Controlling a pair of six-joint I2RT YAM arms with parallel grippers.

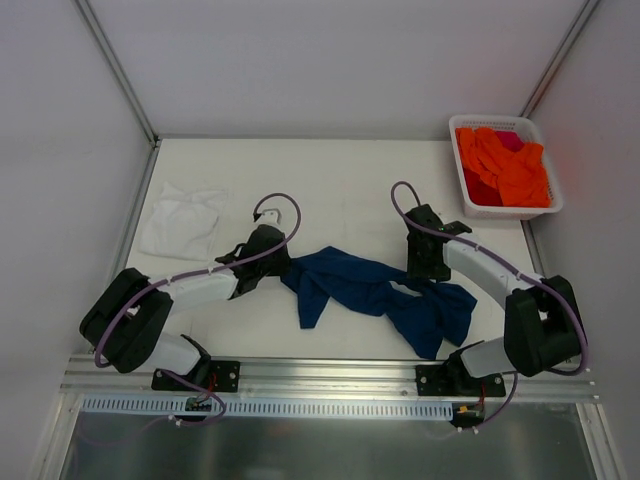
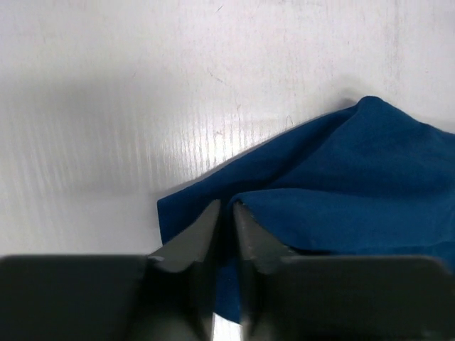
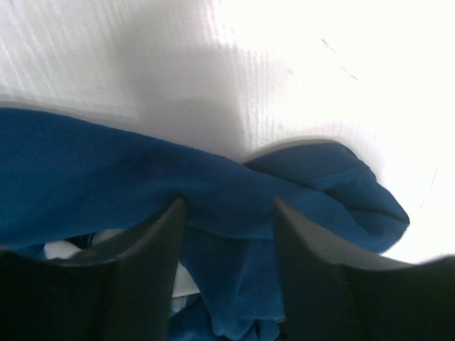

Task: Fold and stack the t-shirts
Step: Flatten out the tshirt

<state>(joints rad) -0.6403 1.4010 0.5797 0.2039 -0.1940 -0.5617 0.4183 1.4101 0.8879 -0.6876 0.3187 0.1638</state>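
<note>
Grasping the navy t-shirt (image 1: 350,280): left jaws pinch its 9 o'clock edge, right jaws straddle its 3 o'clock fold, open; next, probably close and spread.

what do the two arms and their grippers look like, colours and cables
The left arm and right arm have white shells with black joints and black base plates. A purple cable loops along each. The fingers are dark grey, flat and tapered.
</note>
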